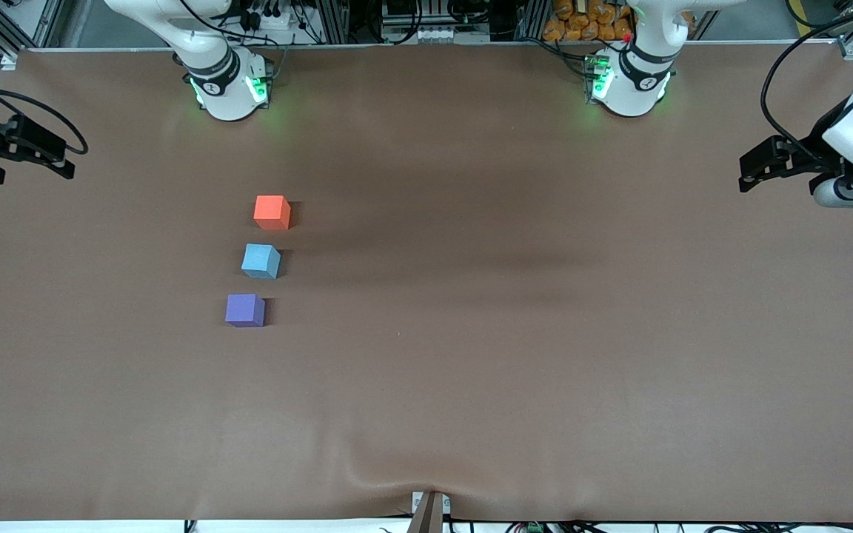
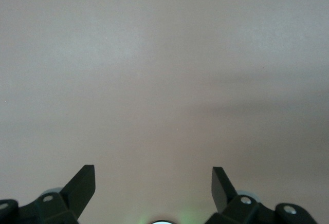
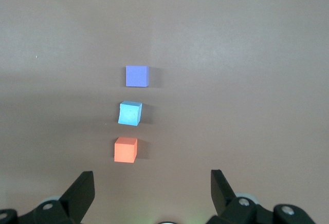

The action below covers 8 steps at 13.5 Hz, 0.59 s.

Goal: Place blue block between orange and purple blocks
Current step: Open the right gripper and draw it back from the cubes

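Blue block (image 1: 261, 260) between orange, purple blocks; well apart from both grippers.

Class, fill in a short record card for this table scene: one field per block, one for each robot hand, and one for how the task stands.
orange block: farthest from the front camera in the row
blue block: between the other two, slightly twisted, touching neither
purple block: nearest the front camera
left hand: open, waiting at its end of the table
right hand: open, holding nothing
task: blue block sits between orange and purple
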Tool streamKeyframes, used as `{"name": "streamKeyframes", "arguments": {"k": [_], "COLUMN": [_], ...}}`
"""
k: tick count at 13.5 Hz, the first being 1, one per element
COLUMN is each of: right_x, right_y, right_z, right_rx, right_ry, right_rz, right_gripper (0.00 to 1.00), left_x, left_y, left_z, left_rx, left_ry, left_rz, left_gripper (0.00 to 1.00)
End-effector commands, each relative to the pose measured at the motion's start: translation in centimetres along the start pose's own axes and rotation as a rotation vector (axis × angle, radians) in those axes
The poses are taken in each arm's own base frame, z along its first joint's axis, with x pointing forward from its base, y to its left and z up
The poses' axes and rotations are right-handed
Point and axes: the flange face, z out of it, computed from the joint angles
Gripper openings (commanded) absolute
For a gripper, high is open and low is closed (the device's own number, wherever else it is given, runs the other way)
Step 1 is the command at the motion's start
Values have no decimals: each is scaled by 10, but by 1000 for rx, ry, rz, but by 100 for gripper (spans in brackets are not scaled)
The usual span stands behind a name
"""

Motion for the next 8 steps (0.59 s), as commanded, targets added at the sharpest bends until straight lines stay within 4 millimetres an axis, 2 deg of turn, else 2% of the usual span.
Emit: {"name": "streamKeyframes", "arguments": {"k": [1, 8], "right_x": [-16, -17], "right_y": [2, 0], "right_z": [0, 0], "right_rx": [-24, -13], "right_ry": [17, 1], "right_rz": [4, -8], "right_gripper": [100, 100], "left_x": [-5, -5], "left_y": [-1, -3], "left_z": [-6, -6], "left_rx": [-8, -7], "left_ry": [2, 1], "left_rz": [-17, -16], "left_gripper": [100, 100]}}
